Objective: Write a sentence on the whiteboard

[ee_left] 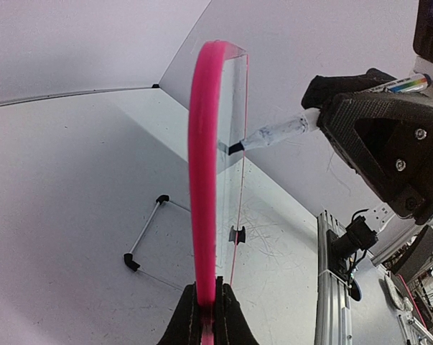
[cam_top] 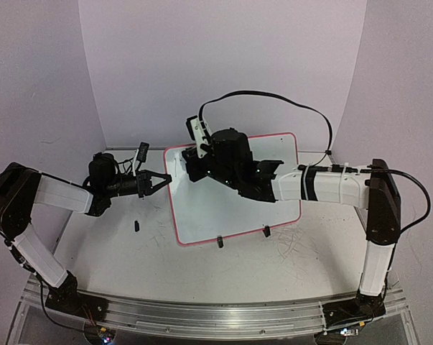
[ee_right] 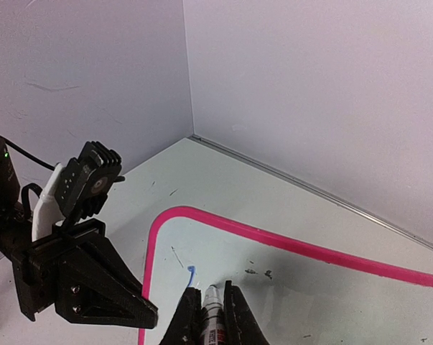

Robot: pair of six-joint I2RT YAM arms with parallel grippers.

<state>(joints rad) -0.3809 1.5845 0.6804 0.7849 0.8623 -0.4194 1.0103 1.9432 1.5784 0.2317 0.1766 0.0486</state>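
whiteboard (cam_top: 216, 212): likely thin, stiff, light, glossy-slick | hold: pink frame edge, left fingers (ee_left: 189, 320) clamped there | right fingers (ee_right: 190, 322) pinching marker (ee_right: 213, 310), tip on whiteboard

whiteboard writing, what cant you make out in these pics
Top view: the right arm covers the whiteboard's upper left, hiding any words there.
Left wrist view: the board is edge-on, so its face is unreadable.
Right wrist view: only a tiny blue mark beside the marker, too small to read; the bottom edge cuts off the rest.
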